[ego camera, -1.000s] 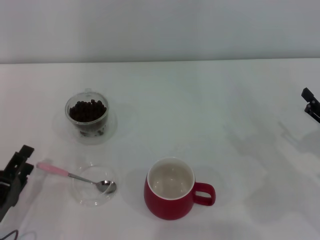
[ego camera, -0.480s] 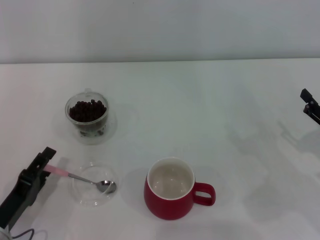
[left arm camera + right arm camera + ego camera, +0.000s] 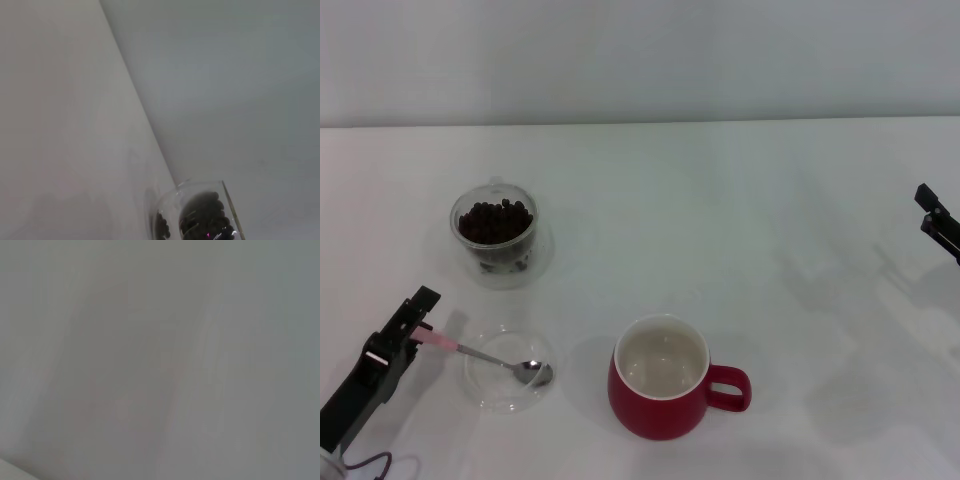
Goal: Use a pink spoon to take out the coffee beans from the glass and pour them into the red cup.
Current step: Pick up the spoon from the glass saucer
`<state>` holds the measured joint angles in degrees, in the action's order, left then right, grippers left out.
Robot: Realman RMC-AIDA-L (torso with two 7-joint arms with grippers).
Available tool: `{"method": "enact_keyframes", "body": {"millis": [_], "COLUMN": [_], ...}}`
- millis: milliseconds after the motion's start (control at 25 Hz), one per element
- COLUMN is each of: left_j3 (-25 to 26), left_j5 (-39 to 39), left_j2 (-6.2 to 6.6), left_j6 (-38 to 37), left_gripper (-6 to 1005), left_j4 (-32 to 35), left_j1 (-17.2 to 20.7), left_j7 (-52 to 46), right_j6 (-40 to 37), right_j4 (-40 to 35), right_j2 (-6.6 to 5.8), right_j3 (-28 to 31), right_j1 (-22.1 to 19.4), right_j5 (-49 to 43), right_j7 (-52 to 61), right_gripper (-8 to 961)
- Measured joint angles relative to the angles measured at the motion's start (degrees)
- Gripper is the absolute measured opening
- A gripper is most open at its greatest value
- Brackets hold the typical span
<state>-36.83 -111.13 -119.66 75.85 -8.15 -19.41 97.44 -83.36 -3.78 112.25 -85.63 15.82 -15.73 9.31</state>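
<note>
The pink spoon (image 3: 488, 357) lies with its silver bowl in a shallow clear dish (image 3: 492, 400) and its pink handle pointing left. My left gripper (image 3: 404, 326) is open at the far end of the handle, its jaws on either side of the handle's tip. The glass (image 3: 496, 250) stands behind it, full of coffee beans (image 3: 496, 221), and also shows in the left wrist view (image 3: 200, 220). The red cup (image 3: 662, 412) stands right of the dish, its white inside bare and its loop handle to the right. My right gripper (image 3: 937, 218) is at the far right edge.
Everything stands on a white table (image 3: 740, 230) with a pale wall behind it. The right wrist view shows only plain pale surface.
My left gripper has moved forward and right from the table's left edge to the end of the spoon's handle. The spoon, glass and cup have not moved. The right gripper shifted slightly.
</note>
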Motion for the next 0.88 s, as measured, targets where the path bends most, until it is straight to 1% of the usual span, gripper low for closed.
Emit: {"method": "enact_keyframes", "body": {"millis": [280, 600, 880], "left_j3": [-0.02, 0.03, 0.04], "left_j5": [0.43, 0.48, 0.48], "left_j2": [0.19, 0.21, 0.21], "left_j6": [0.05, -3.51, -3.31], "left_gripper": [609, 565, 334], "left_j4": [0.18, 0.25, 0.26], "left_j1": [0.03, -0.07, -0.1], "left_j7": [-0.06, -1.83, -1.7], "right_j6": [0.52, 0.52, 0.52], "right_j4": [0.0, -0.27, -0.68], "right_j2": [0.65, 1.4, 1.5], "right_j3": [0.73, 0.73, 1.18], "right_j1": [0.05, 0.16, 0.02], "right_j5": [0.0, 0.0, 0.0], "right_j7": [-0.94, -2.67, -2.88], "right_gripper": [840, 841, 841]}}
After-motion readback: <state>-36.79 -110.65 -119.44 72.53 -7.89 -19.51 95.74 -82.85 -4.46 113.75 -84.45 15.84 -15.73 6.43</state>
